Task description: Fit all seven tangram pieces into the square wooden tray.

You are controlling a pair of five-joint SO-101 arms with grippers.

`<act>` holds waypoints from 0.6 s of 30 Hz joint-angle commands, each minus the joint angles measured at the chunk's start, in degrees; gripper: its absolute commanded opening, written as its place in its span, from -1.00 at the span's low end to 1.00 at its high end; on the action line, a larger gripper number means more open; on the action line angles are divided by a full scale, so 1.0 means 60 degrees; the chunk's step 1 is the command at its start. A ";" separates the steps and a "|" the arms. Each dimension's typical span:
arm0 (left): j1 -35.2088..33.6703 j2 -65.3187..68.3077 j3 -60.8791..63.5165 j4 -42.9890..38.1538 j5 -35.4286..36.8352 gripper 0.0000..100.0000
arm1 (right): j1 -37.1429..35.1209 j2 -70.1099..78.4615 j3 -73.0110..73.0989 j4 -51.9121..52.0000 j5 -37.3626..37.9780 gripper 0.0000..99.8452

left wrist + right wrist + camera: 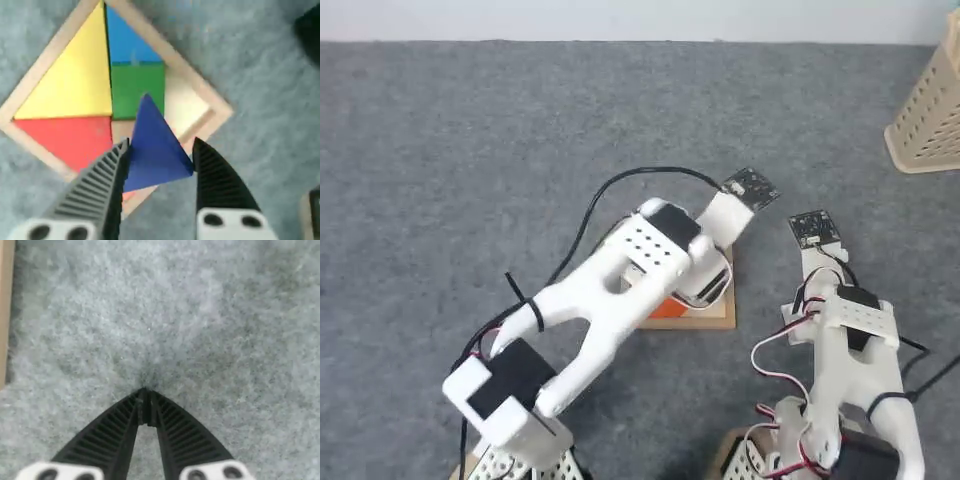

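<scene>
Two arms stand side by side on grey carpet (470, 150). The left gripper (161, 147) pinches a dark blue triangle (152, 132) by its sides, apex pointing away from the wrist, over the tray (200, 84). I cannot tell whether the piece touches the wood. Under and beyond the fingertips, the tray holds a red triangle (65, 137), a yellow triangle (75, 75), a light blue piece (127, 42) and a green square (137, 90). Bare tray floor shows just beside the square. The right gripper (145, 405) is off to the tray's right, its fingers pressed together on nothing, tips aimed down at carpet.
</scene>
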 commanded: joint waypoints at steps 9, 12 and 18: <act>0.0220 -0.0103 -0.0359 -0.1216 0.0806 -0.85 | 0.0227 -0.0344 0.0000 -0.0154 0.0161 -0.99; 0.0220 0.0015 -0.0359 -0.1275 0.0850 -0.85 | 0.0256 -0.0344 0.0000 -0.0168 0.0147 -0.99; 0.0264 0.0982 -0.0564 -0.1392 0.0864 -0.85 | 0.0271 -0.0344 0.0015 -0.0168 0.0015 -0.99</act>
